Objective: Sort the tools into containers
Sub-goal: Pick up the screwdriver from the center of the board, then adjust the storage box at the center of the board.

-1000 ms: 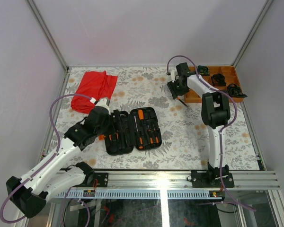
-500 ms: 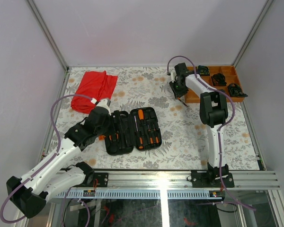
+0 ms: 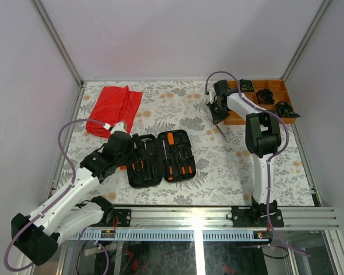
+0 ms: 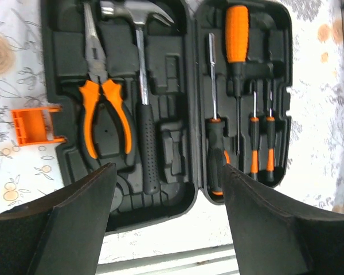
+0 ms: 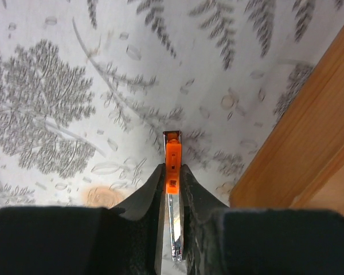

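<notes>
Black hinged tool case (image 4: 160, 63) is lying open, centre-left on the table (image 3: 229, 166) — hammer (image 4: 142, 114), orange-handled pliers (image 4: 87, 114) and screwdrivers (image 4: 236, 34) sitting in moulded slots. L gripper (image 4: 166, 169) is hovering over it, jaws spread, holding nothing. R gripper (image 5: 172, 177) is pinching a slim orange-and-silver tool (image 5: 172, 157) just beside the wooden tray (image 5: 298, 143), far right — its lower end is disappearing between the fingers (image 5: 143, 195), type unclear.

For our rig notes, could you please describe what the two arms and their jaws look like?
The left arm and right arm have white tubular links with bulky black joint housings. A purple cable loops along each. The jaws are matte black and wedge-shaped. No markings are legible.
</notes>
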You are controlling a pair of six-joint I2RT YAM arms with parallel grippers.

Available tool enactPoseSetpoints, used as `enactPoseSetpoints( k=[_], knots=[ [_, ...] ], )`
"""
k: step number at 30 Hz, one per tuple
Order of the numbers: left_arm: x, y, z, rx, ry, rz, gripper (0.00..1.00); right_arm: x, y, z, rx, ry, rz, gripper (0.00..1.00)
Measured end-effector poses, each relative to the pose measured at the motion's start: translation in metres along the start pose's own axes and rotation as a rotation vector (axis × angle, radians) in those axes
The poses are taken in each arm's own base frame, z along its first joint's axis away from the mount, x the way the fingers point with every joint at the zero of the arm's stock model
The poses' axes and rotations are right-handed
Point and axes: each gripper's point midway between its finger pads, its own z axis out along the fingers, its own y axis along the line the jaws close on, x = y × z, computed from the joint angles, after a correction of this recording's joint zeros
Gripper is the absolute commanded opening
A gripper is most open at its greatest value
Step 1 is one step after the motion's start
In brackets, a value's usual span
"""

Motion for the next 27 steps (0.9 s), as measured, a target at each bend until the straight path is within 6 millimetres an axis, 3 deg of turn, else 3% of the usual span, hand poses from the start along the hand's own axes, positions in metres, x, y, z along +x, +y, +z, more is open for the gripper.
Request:
enactPoseSetpoints(
  k=[5, 13, 17, 20, 27],
  knots=[
    [-0.019, 0.018, 0.003, -0.067, -0.056, -0.085, 0.76, 0.015, 0.010, -0.018, -0.023, -0.012, 0.057, 0.00],
    [-0.047, 0.052, 0.006, -0.160, -0.142, -0.267, 0.78, -0.004, 0.022, -0.082, -0.037, -0.202, 0.146, 0.00],
    [-0.040, 0.071, 0.012, -0.218, -0.137, -0.317, 0.79, -0.005, 0.028, -0.114, -0.050, -0.297, 0.183, 0.00],
    [-0.033, 0.082, 0.017, -0.265, -0.120, -0.332, 0.79, 0.006, 0.037, -0.130, -0.072, -0.331, 0.204, 0.00],
    [-0.011, 0.099, 0.035, -0.349, -0.043, -0.328, 0.77, 0.022, 0.063, -0.146, -0.126, -0.357, 0.205, 0.00]
  ],
)
